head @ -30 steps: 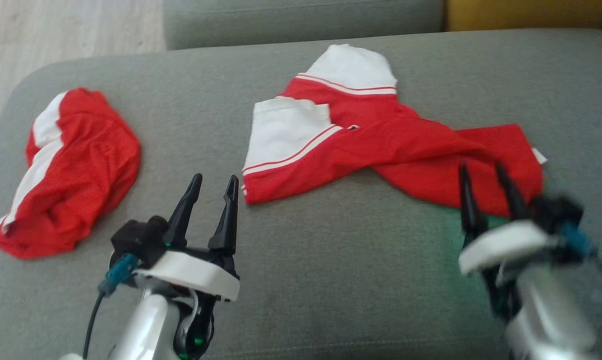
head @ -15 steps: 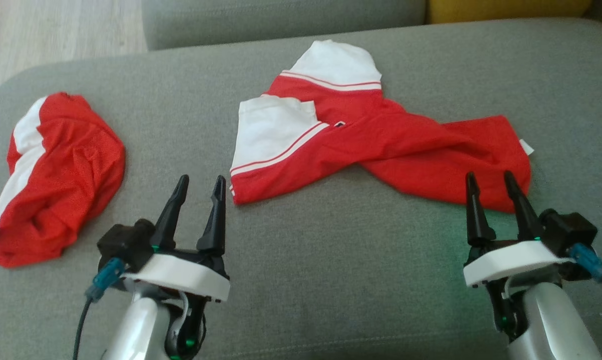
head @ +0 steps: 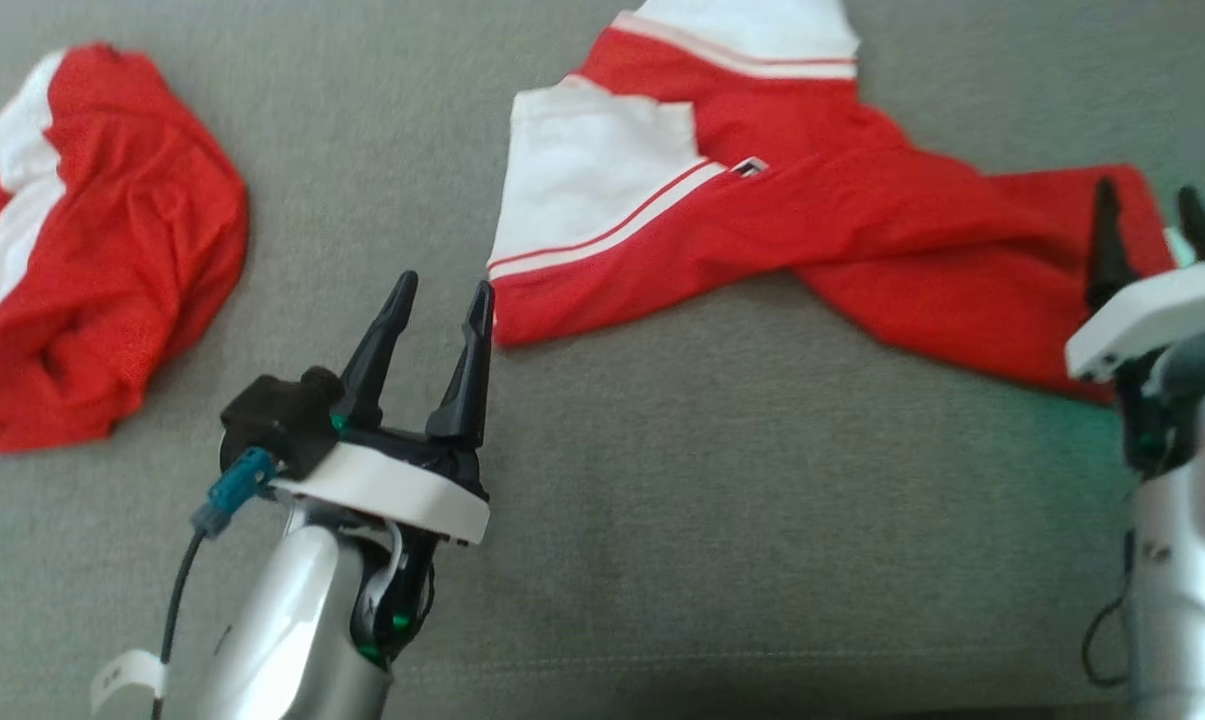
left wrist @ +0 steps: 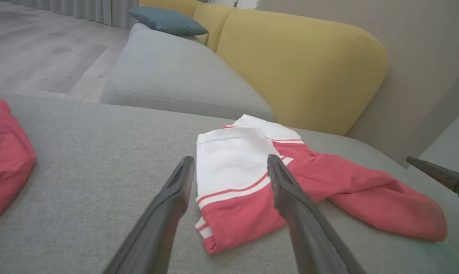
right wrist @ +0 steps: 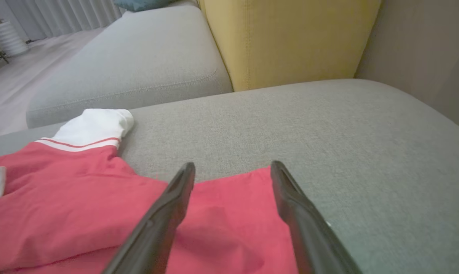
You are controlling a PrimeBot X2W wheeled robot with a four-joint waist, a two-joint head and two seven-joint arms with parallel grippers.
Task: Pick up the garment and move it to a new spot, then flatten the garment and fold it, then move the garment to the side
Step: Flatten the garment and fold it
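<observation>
grey cushion (head: 662, 480) — garment (head: 862, 230), label (head: 749, 166) unreadable; left tool (head: 444, 284), right tool (head: 1146, 190) both spread, empty.

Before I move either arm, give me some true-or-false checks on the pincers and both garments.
1. The left pincer and right pincer are both open. True.
2. The left pincer grips the shirt. False: it is open and grips nothing, near the shirt's white corner.
3. The right pincer is at the shirt's red end. True.
4. The bundle lies on the shirt. False: it lies apart on the sofa, to the robot's left.
</observation>
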